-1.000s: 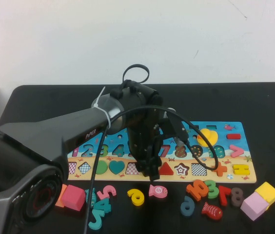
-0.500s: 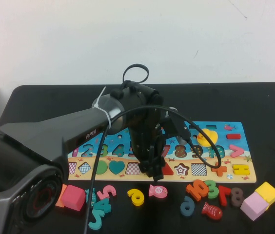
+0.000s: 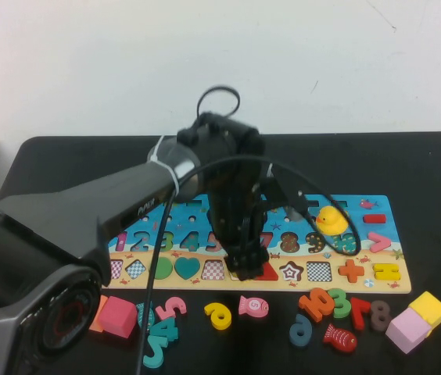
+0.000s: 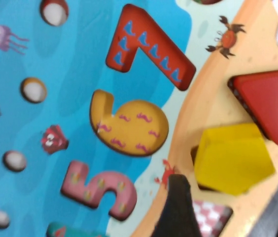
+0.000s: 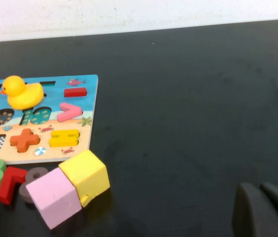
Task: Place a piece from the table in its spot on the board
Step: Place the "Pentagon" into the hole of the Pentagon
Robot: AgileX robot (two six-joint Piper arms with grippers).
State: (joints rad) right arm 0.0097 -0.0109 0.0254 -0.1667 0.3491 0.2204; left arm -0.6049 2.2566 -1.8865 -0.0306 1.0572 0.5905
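I am holding the left gripper (image 3: pixel 245 267) low over the front shape row of the colourful wooden number puzzle board (image 3: pixel 385 234), where the left wrist view is showing a yellow pentagon-like wooden piece (image 4: pixel 233 158) sitting tilted in its recess beside the red triangle piece (image 4: pixel 272 101), presumably so it can drop flat; whether the fingers are apart or clamped I cannot tell. Since a second ago the arm has risen slightly over the board, while the right gripper (image 5: pixel 264 212), fingers together, is parking over bare black table (image 5: pixel 193 98) beyond the pink and yellow foam cubes (image 5: pixel 70 186).
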